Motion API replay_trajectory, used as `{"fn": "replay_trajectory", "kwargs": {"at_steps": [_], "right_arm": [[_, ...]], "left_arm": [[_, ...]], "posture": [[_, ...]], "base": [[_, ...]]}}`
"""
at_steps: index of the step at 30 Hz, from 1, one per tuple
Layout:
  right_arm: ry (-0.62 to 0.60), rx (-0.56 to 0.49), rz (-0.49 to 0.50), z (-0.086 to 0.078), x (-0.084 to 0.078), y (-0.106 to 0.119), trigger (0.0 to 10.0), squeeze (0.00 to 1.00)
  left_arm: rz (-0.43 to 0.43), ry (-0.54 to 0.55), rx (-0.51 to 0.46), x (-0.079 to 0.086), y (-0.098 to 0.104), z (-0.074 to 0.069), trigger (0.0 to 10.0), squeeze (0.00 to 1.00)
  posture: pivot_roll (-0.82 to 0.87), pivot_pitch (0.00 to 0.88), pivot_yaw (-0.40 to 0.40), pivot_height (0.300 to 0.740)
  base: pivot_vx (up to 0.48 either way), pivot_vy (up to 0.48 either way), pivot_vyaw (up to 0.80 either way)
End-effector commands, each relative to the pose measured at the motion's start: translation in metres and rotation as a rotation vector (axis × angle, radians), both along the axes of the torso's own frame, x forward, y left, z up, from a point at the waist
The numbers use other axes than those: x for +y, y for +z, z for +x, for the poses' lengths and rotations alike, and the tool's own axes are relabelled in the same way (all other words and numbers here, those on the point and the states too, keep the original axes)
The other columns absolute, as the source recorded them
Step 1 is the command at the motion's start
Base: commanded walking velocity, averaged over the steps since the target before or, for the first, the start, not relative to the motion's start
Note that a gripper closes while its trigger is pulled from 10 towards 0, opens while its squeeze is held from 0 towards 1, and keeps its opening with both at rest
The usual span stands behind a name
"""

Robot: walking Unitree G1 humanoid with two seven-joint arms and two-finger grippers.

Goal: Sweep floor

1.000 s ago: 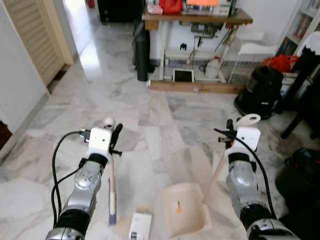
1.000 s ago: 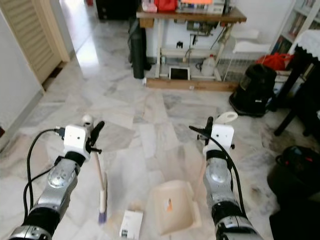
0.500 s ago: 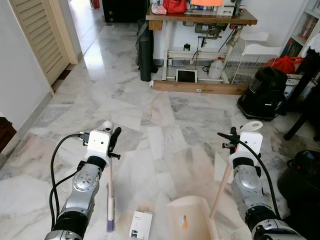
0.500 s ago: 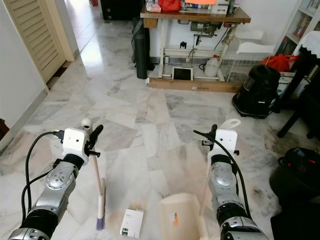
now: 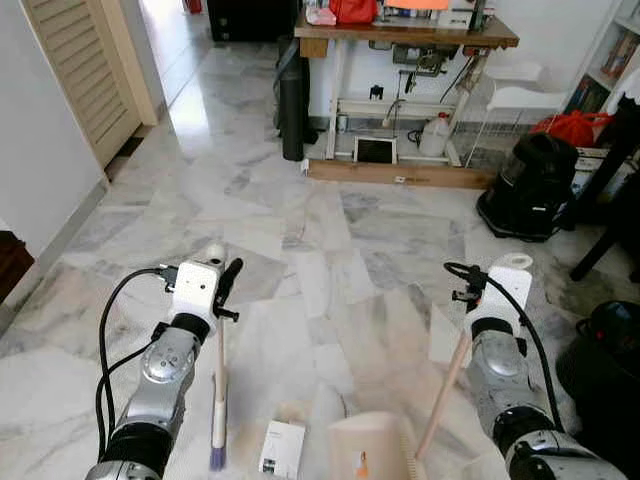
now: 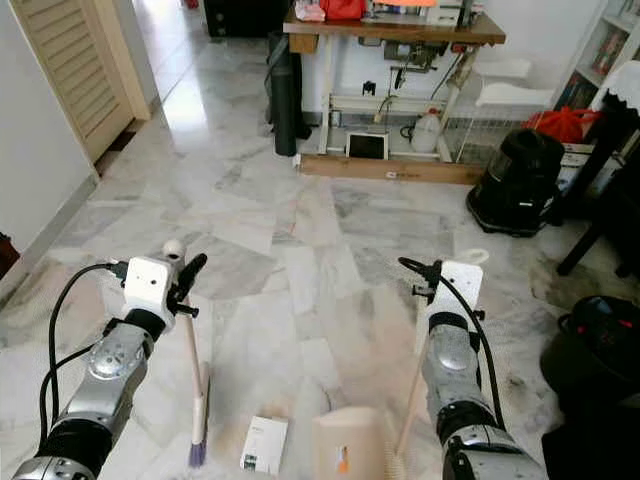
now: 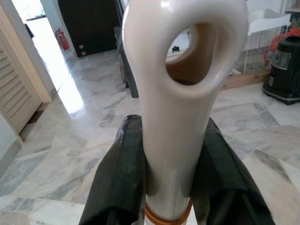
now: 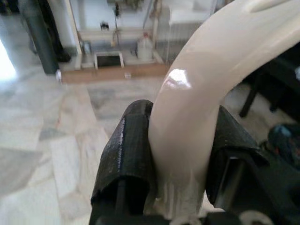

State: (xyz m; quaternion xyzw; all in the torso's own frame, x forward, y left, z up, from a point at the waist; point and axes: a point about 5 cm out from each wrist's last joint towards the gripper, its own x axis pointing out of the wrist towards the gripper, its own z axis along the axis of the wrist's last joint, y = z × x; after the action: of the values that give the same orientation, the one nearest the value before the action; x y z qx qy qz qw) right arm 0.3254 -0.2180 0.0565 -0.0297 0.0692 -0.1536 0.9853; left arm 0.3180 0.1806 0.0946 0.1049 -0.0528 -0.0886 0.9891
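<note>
At the bottom edge of the head views, lower centre, the cream dustpan (image 5: pixel 365 447) sits on the marble floor (image 5: pixel 300 250), now cut off by the frame so that less of its scoop shows than a second ago; the whole view has hardly shifted, so this is mostly the pan moving nearer. Just left of it lies a small white card (image 5: pixel 281 448), lying as it did before while the pan has moved nearer. Left again, the broom (image 5: pixel 218 400) stands nearly upright with its purple bristle tip touching the floor at lower left.

The left end effector (image 7: pixel 168 154) is clamped on the broom's cream looped handle top, one black finger pressed to each side. The right end effector (image 8: pixel 180 154) grips the curved top of the dustpan's long handle (image 5: pixel 445 385) the same way; that handle leans a shade more to the right than a second ago, and the right wrist sits lower in the frame.

Farther off, at the top of the frame, a wooden surface (image 5: pixel 410 35) carries red items, with a white jug (image 5: pixel 433 135) and a tablet (image 5: pixel 375 151) below it. A black vacuum cleaner (image 5: pixel 528 185) stands at upper right, and a louvred door (image 5: pixel 75 70) at upper left.
</note>
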Motion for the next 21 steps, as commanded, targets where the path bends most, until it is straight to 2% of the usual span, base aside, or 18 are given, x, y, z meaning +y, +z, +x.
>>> {"fn": "replay_trajectory", "kwargs": {"at_steps": [1, 3, 13, 15, 21], "right_arm": [[-0.012, 0.038, -0.011, 0.002, -0.004, 0.000, 10.0, 0.00], [-0.028, 0.079, -0.006, 0.000, -0.006, -0.005, 10.0, 0.00], [-0.048, 0.155, 0.039, -0.004, -0.005, -0.016, 10.0, 0.00], [-0.050, 0.235, 0.065, -0.005, -0.003, -0.021, 10.0, 0.00], [-0.050, 0.310, 0.109, -0.004, -0.002, -0.025, 10.0, 0.00]], "left_arm": [[-0.006, 0.000, -0.027, 0.002, 0.008, 0.002, 10.0, 0.00], [-0.008, -0.004, -0.023, 0.001, 0.007, 0.003, 10.0, 0.00], [-0.010, -0.015, -0.013, 0.001, 0.007, 0.004, 10.0, 0.00], [-0.008, -0.019, -0.003, 0.002, 0.007, 0.004, 10.0, 0.00], [-0.009, -0.027, 0.005, 0.001, 0.006, 0.005, 10.0, 0.00]], "posture": [[0.02, 0.000, -0.045, 0.740], [0.02, 0.000, -0.044, 0.740], [0.02, 0.000, -0.043, 0.740], [0.02, 0.000, -0.042, 0.740], [0.02, 0.000, -0.043, 0.740]], "base": [[0.000, 0.000, 0.00], [0.000, 0.000, 0.00], [0.000, 0.000, 0.00], [0.000, 0.000, 0.00], [0.000, 0.000, 0.00]]}}
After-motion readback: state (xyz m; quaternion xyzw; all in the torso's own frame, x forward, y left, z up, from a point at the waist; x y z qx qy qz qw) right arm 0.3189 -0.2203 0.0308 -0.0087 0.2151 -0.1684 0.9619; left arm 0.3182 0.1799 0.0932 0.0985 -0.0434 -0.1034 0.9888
